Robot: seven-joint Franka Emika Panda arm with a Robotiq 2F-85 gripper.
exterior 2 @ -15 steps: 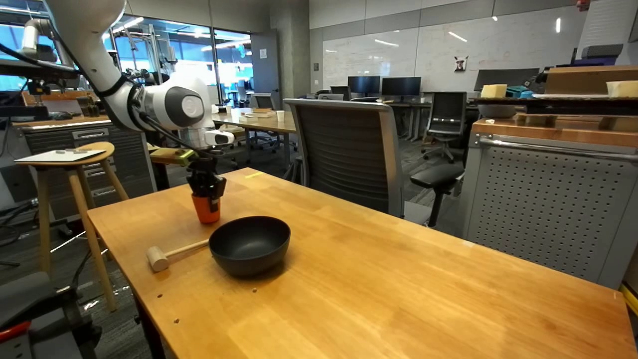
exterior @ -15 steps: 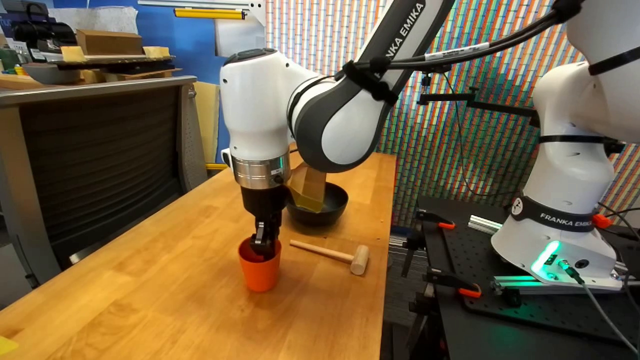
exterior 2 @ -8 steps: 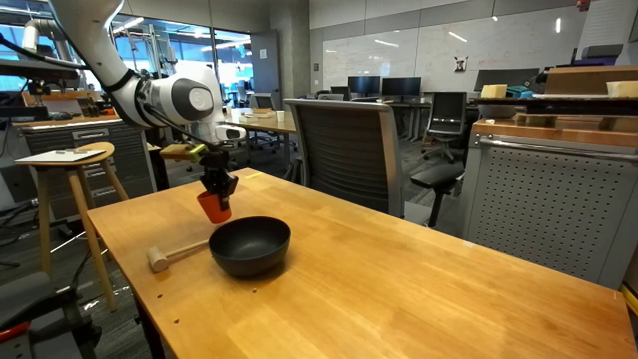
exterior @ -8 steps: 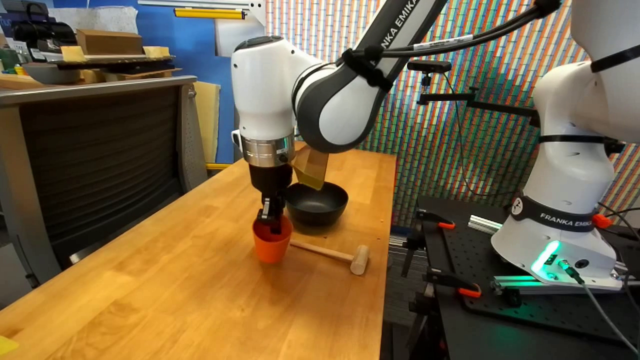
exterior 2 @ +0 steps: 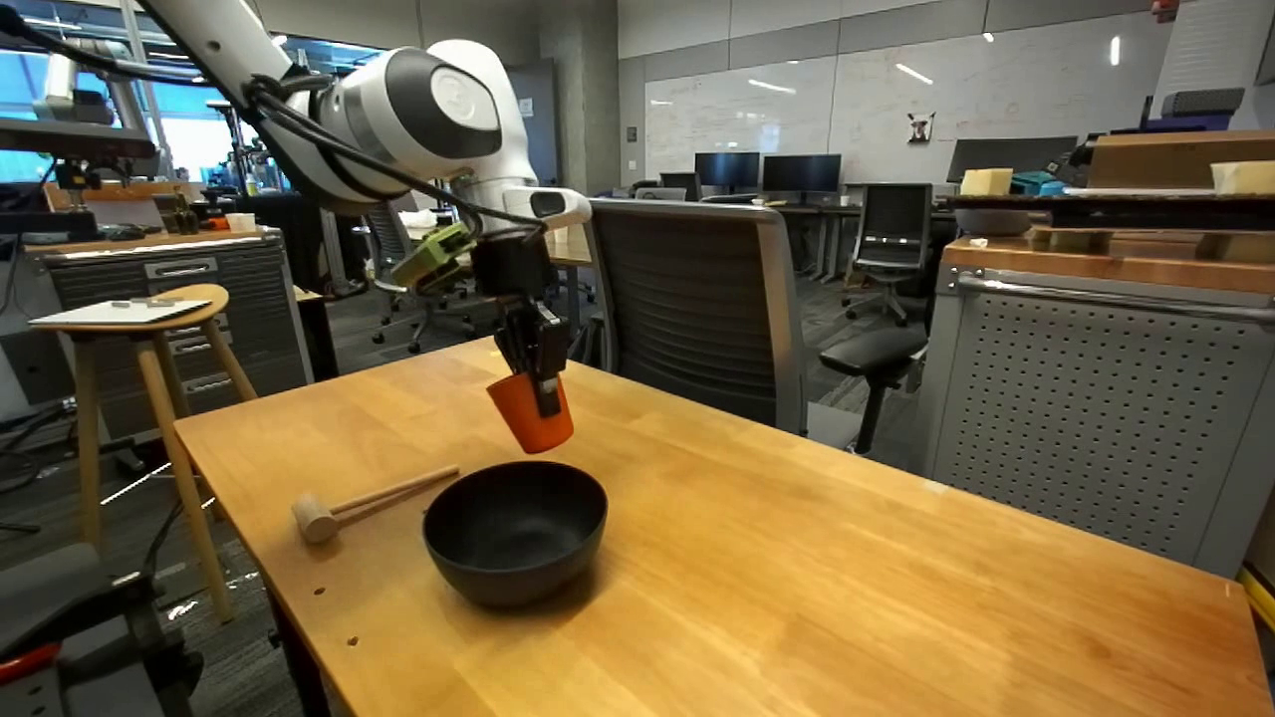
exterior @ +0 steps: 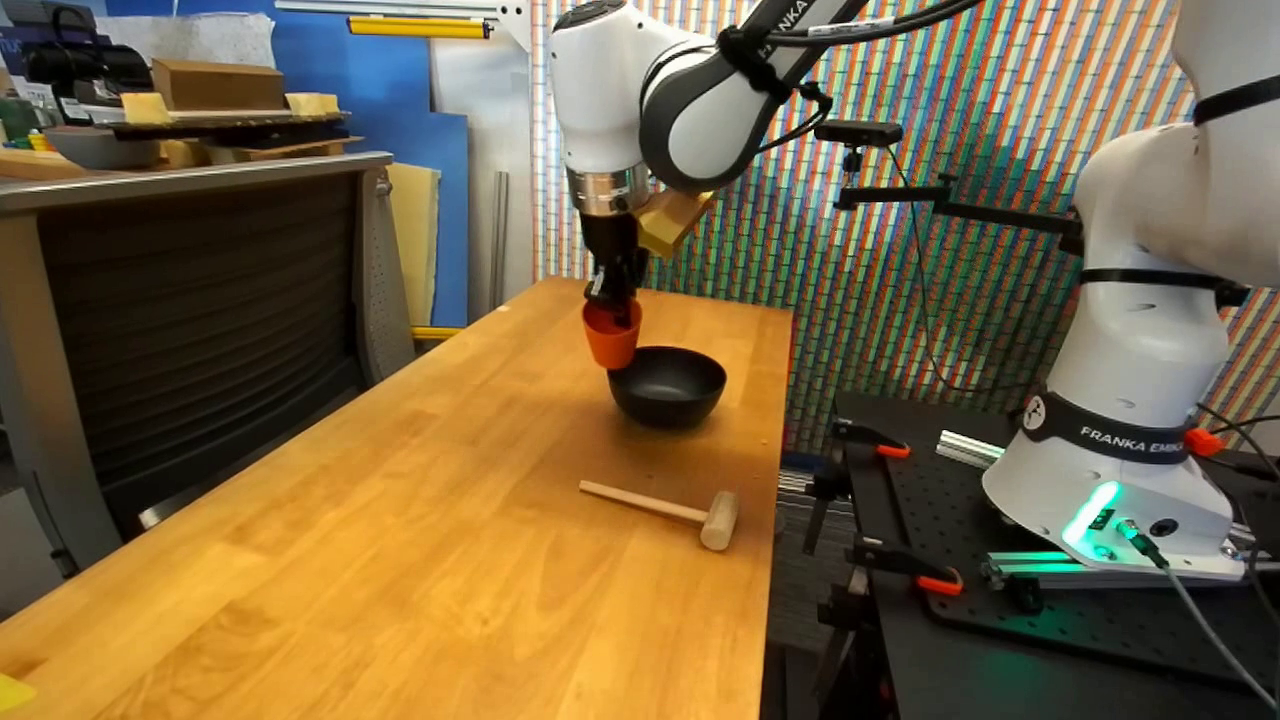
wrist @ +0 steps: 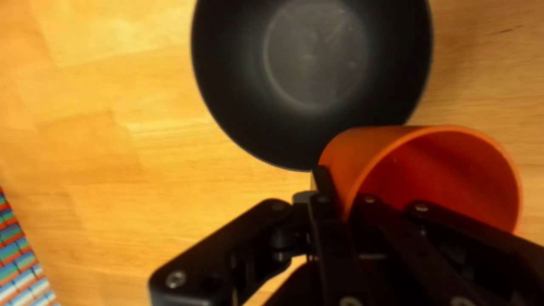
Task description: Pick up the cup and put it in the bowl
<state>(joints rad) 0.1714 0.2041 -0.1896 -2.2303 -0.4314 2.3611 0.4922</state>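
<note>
The red-orange cup (exterior: 611, 345) hangs above the table, tilted, beside and a little above the rim of the black bowl (exterior: 668, 395). In an exterior view the cup (exterior 2: 528, 418) shows just behind the far rim of the bowl (exterior 2: 513, 558). My gripper (exterior 2: 543, 383) is shut on the cup's wall, one finger inside and one outside. In the wrist view the gripper (wrist: 344, 199) pinches the wall of the cup (wrist: 361, 148), which overlaps the edge of the bowl (wrist: 255, 106). The bowl's visible inside holds nothing. The inner fingertip is hidden in the cup.
A light wooden mallet (exterior: 655, 505) lies on the wooden table (exterior: 450, 560), near the bowl and the table's edge. It also shows in an exterior view (exterior 2: 319, 518). A grey office chair (exterior 2: 687, 299) stands against the table's long side.
The gripper has lifted the cup off the table and carried it to the bowl; the cup has tilted. The bowl has slid a short way along the table, away from the mallet.
</note>
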